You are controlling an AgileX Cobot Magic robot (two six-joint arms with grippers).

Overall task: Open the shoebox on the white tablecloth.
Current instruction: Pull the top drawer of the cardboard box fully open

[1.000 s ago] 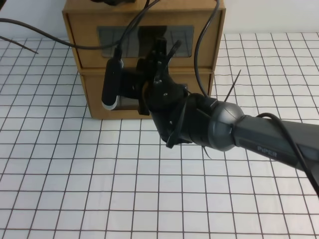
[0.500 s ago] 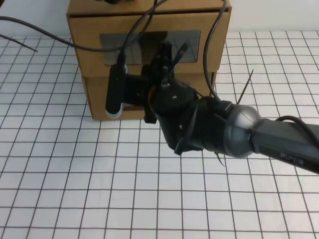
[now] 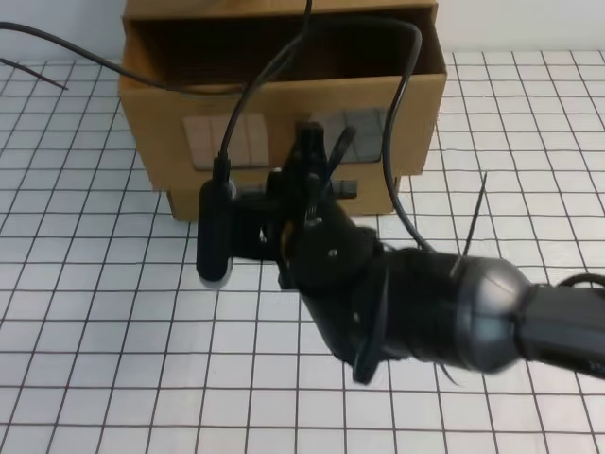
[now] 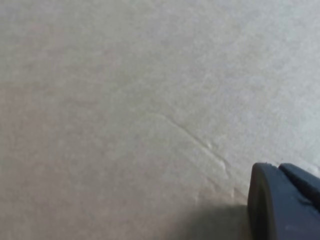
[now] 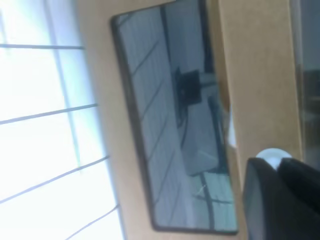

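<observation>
The brown cardboard shoebox (image 3: 170, 142) stands at the back of the white tablecloth (image 3: 113, 331). Its upper drawer is pulled out toward me, with a dark gap (image 3: 236, 47) open behind its front. The front window (image 3: 222, 142) shows, and takes up the middle of the right wrist view (image 5: 170, 115). My right gripper (image 3: 317, 142) is shut on the small white pull tab (image 5: 270, 154) below the window, and its fingertips (image 5: 260, 185) show at the lower right. My left gripper (image 4: 280, 167) lies close against plain cardboard (image 4: 125, 100), its fingers together. It is out of the high view.
A second cardboard drawer (image 3: 373, 194) sits under the pulled one. Black cables (image 3: 406, 95) loop over the box front. The right arm's bulky wrist (image 3: 416, 303) and its camera (image 3: 213, 232) cover the cloth in front of the box.
The right gripper has drawn back toward me with the tab. The upper drawer has slid out, and the dark gap behind its front has opened.
</observation>
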